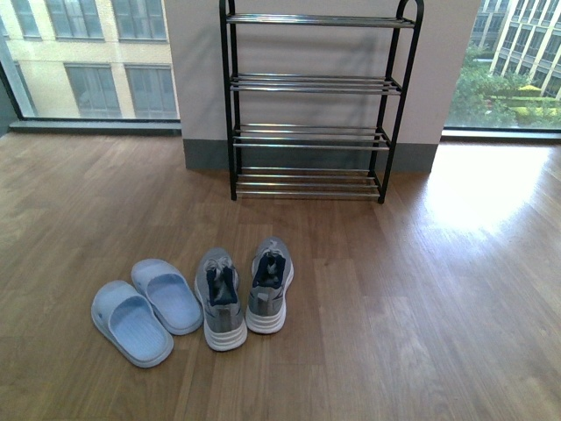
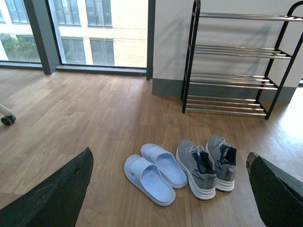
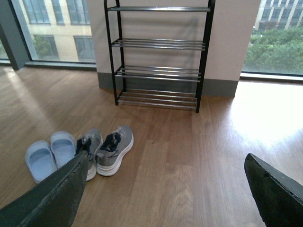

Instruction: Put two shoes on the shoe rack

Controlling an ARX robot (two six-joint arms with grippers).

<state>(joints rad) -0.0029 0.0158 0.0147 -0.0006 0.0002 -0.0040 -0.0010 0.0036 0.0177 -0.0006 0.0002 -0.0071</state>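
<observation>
Well, both my pincers hang up high over the wood floor. I think that is so I can see all the shoes before I pick one. My left pincer is spread wide, with its dark fingers far apart and nothing between them. My right pincer is spread wide too and touches nothing. The grey sneakers sit side by side on the floor, down below and in front of both pincers. The blue sandals lie just beside them, closer to my left pincer. The shoe rack stands past the shoes, further out from my pincers, with its back to the wall, maybe so it cannot tip. No shoe is on its shelves yet. I guess I go down for a sneaker first.
</observation>
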